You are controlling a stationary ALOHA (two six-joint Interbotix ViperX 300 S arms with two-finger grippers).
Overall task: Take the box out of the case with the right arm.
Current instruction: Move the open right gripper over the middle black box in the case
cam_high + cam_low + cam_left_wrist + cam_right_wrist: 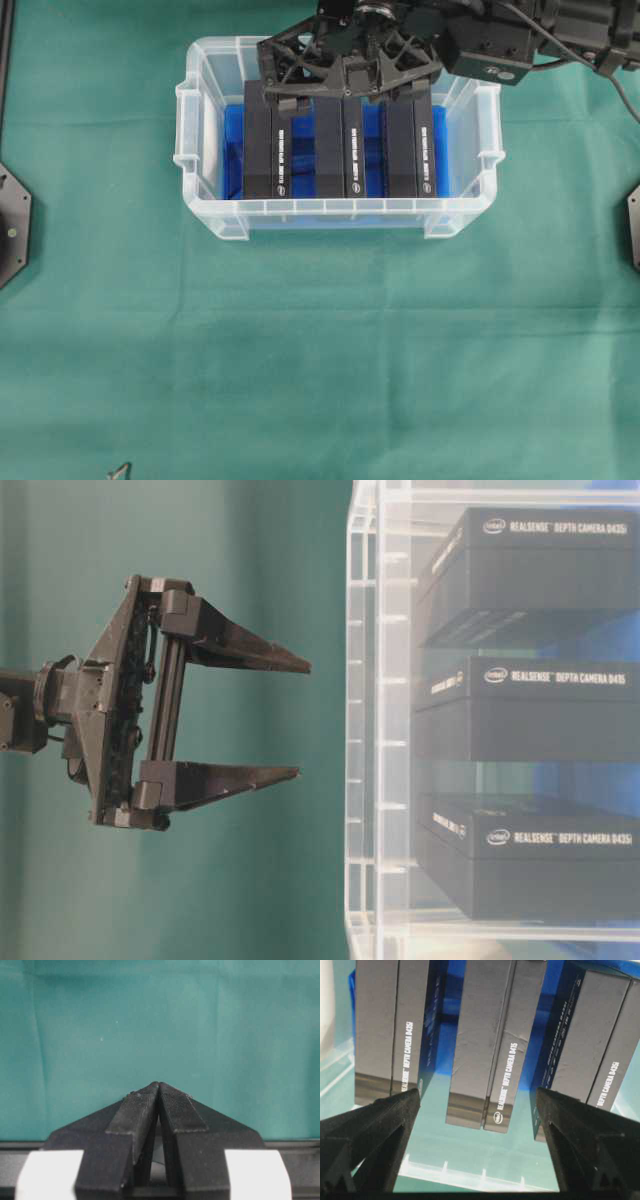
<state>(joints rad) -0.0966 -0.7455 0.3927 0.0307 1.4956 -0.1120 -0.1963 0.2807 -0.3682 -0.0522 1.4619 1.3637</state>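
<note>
On the green cloth (300, 350), inside the clear case (200, 190): three black boxes side by side, the middle box (338, 145) framed by the right claw (345, 85), spread wide and empty, apparently approaching; next, lowering astride and squeezing.

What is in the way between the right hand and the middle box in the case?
Nothing visible. The case has no lid, and the open right hand hangs over the three boxes. In the wrist view the middle box lies between its fingers with blue gaps on either side.
</note>
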